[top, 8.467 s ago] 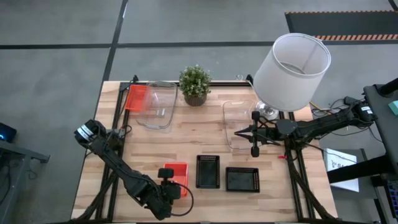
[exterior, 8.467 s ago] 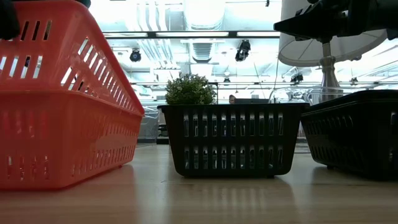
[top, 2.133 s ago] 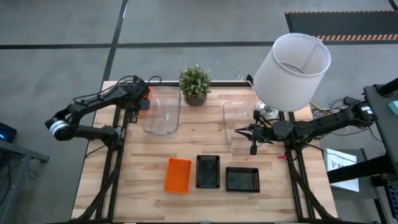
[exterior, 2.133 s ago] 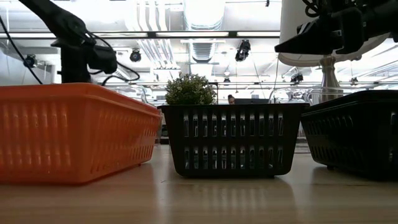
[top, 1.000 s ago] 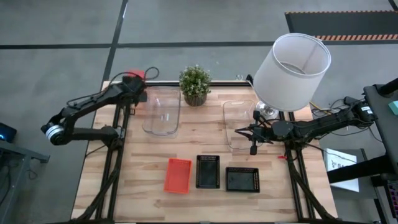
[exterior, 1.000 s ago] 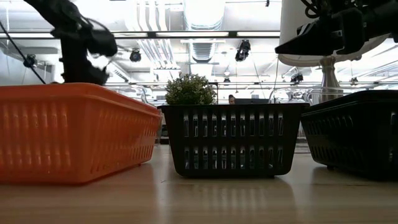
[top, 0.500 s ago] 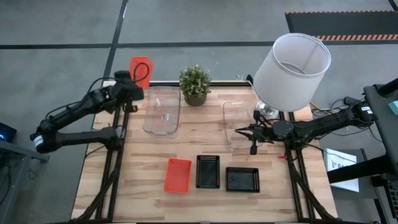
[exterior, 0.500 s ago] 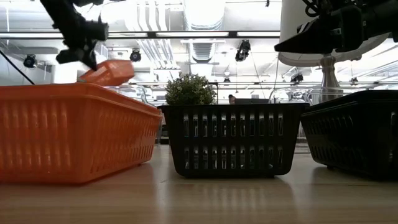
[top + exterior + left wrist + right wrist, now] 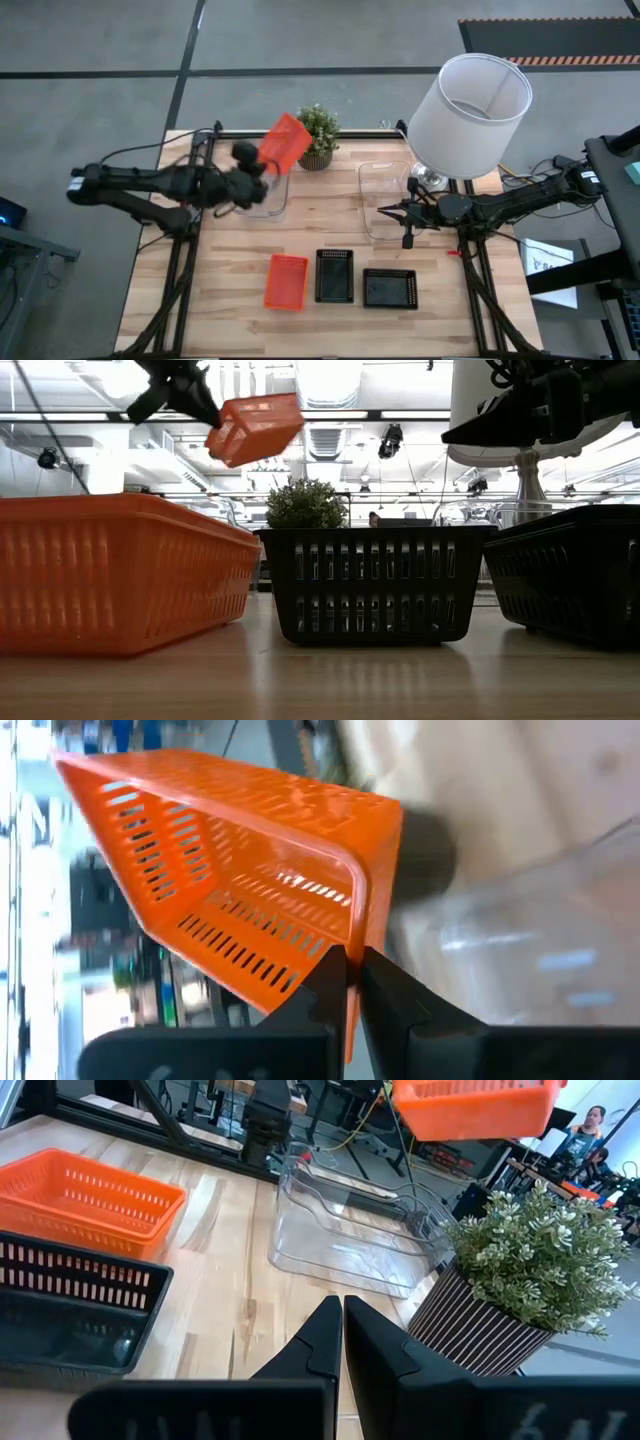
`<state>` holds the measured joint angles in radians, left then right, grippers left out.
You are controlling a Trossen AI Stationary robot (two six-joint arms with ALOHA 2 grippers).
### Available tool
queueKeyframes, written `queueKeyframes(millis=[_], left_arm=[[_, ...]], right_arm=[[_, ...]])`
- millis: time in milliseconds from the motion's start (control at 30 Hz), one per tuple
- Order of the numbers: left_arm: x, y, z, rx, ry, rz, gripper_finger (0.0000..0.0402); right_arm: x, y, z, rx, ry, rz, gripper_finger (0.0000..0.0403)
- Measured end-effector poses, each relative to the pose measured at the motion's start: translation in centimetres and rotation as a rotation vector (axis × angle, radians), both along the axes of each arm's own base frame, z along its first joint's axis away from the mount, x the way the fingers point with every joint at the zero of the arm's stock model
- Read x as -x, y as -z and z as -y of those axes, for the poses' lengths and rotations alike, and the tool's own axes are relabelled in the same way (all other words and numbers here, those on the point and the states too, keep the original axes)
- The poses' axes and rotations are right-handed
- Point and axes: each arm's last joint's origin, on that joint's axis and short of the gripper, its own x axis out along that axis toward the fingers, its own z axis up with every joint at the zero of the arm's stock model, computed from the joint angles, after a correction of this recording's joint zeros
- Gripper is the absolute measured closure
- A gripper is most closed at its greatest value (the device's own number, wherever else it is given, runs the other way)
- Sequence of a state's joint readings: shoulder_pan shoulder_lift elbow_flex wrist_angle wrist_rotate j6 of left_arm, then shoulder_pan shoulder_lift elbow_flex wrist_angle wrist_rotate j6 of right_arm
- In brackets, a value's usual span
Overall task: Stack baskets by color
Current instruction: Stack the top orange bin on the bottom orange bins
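My left gripper [image 9: 258, 162] is shut on a small red-orange basket [image 9: 285, 140], which is lifted and tilted over the left clear basket [image 9: 262, 185]; in the low view it shows high up [image 9: 255, 425]. A second red-orange basket [image 9: 285, 282] rests flat on the table near the front. Beside it stand two black baskets [image 9: 334, 276] [image 9: 390, 288]. My right gripper [image 9: 408, 228] hangs shut and level above the right clear basket [image 9: 383, 200], holding nothing. My left gripper pinches one wall of the red-orange basket at its rim [image 9: 350, 955], with one finger [image 9: 322, 975] on the inner face and the other [image 9: 385, 992] on the outer face. The basket is lifted clear, tilted, and sticks out beyond the fingertips.
A potted plant [image 9: 314, 135] stands at the far edge, right beside the lifted basket. A lamp with a white shade [image 9: 470, 112] fills the far right corner. A person [image 9: 598, 1120] shows in the room beyond the table.
My left gripper has lifted the red-orange basket from the table's far left corner and swung it toward the right, over the left clear basket. The basket has risen clear and tipped. My left gripper has closed on it.
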<state>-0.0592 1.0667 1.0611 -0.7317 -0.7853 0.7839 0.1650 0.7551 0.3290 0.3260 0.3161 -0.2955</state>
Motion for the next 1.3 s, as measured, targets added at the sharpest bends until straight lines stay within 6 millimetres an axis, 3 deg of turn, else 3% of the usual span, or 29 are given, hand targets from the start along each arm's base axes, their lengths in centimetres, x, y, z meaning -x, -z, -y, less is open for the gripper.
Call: queueKeyframes(millis=[300, 600, 967, 1300], left_arm=[[-4.7, 0.2, 6.2, 0.036, 0.113, 0.014, 0.0400], [-7.3, 0.3, 11.1, 0.158, 0.167, 0.091, 0.0400], [-6.6, 1.0, 14.4, 0.620, 0.213, 0.120, 0.0400], [-4.5, 1.0, 17.2, 0.763, 0.180, 0.109, 0.0400]], right_arm=[[0.0, 0.1, 0.0, 0.002, -0.001, -0.015, 0.0394], [0.0, 0.2, 0.0, 0.014, -0.004, -0.025, 0.0394], [0.1, 0.4, 0.0, 0.015, -0.012, -0.040, 0.0394], [0.1, 0.4, 0.0, 0.021, -0.013, -0.040, 0.0394]])
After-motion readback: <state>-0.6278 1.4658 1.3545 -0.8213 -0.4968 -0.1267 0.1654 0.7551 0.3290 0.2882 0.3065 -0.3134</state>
